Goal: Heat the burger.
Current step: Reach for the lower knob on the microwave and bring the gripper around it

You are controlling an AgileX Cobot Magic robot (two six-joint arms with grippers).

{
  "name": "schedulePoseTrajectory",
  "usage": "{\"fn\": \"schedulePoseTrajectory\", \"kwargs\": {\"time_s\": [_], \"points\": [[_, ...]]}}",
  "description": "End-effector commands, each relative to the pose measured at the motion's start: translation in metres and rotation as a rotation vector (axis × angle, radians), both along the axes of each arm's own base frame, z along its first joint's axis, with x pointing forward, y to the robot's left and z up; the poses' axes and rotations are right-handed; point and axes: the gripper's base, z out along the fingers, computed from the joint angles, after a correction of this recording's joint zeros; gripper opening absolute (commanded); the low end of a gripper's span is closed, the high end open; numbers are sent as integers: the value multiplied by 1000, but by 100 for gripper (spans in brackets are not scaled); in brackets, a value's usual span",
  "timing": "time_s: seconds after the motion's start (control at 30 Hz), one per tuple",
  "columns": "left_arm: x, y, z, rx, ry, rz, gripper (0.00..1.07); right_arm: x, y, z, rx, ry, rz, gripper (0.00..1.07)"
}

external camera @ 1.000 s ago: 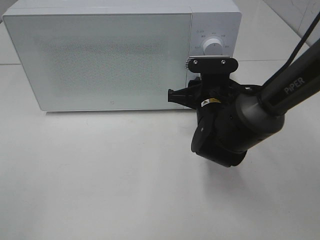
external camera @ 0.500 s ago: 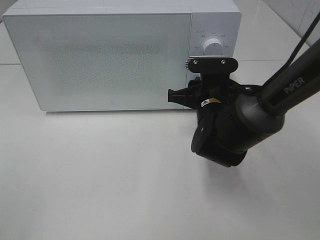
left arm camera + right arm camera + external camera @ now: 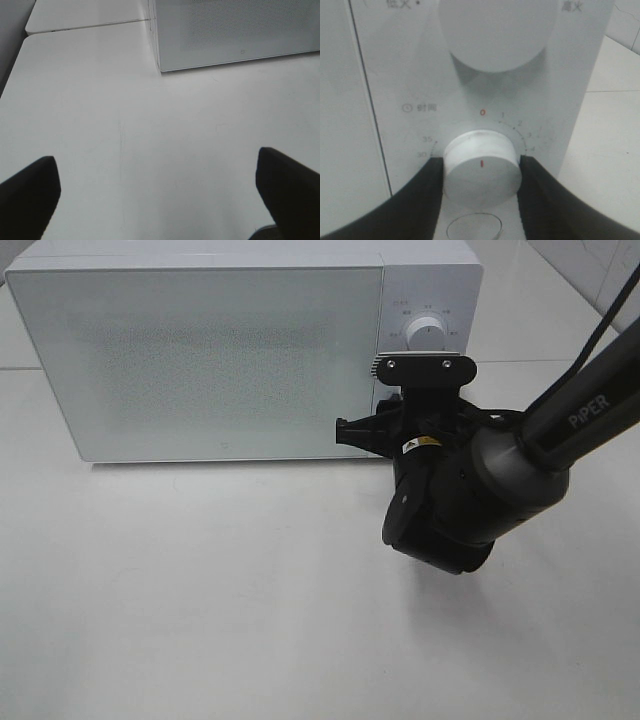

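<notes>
Right wrist view: right gripper (image 3: 481,165) is clamping the timer knob (image 3: 481,176), presumably for dialing heating time; left gripper (image 3: 156,160) is hanging wide open above counter (image 3: 90,100).

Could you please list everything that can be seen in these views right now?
microwave: one, white, at the back of the table, door closed
upper knob: one, white, on the microwave's control panel
timer knob: one, white with a red mark, below the upper knob, between the right gripper's fingers
table: one, white, under everything
burger: none in view
right arm: one, black and grey, reaching in from the right to the control panel
right gripper: one, black, closed on the sides of the timer knob
left gripper: one, black, open, above bare table in front of the microwave
</notes>
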Motion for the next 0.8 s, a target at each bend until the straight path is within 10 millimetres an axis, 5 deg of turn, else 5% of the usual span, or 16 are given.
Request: {"fn": "schedulePoseTrajectory", "kwargs": {"time_s": [0.03,0.8], "points": [[-3,0,0,-5,-31,4,100,4,-3,15,-34,-147,-31,9],[-3,0,0,-5,-31,4,100,6,8,18,259,-239,50,9]]}}
